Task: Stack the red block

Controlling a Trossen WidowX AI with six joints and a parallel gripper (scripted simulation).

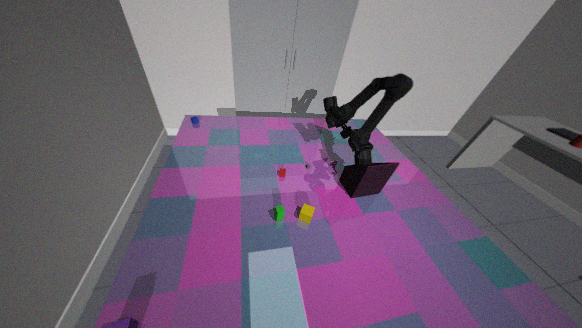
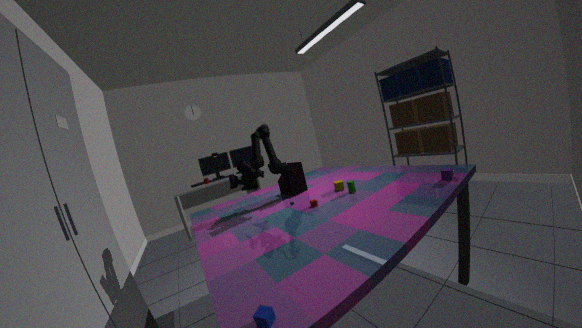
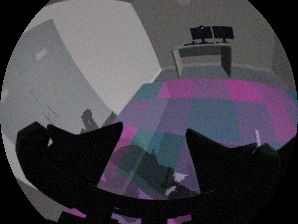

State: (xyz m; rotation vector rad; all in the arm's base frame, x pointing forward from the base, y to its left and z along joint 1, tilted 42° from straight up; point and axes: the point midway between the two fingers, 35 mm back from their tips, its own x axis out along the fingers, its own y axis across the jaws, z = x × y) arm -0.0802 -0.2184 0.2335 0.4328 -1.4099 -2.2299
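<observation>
The red block [image 1: 282,173] [image 2: 313,203] lies on the patchwork table top [image 1: 215,250] [image 2: 310,295], apart from the green tower. The green tower [image 1: 280,213] [image 2: 351,187] stands upright as a short green piece; separate levels cannot be made out. Nothing red is on it. My gripper [image 3: 154,129] is open, with its two dark fingers wide apart and nothing between them in the wrist view. It is raised above the table, on the cabinet side of the arm's base, away from the red block and the tower. Neither of these shows in the wrist view.
A yellow block [image 1: 306,214] [image 2: 339,186] stands close beside the tower. A tiny grey object [image 1: 307,166] [image 2: 292,203] lies near the red block. A blue block [image 1: 195,120] [image 2: 264,316] and a purple block [image 1: 123,323] [image 2: 447,175] lie far off. The arm stands on a dark box [image 1: 370,180] [image 2: 292,180].
</observation>
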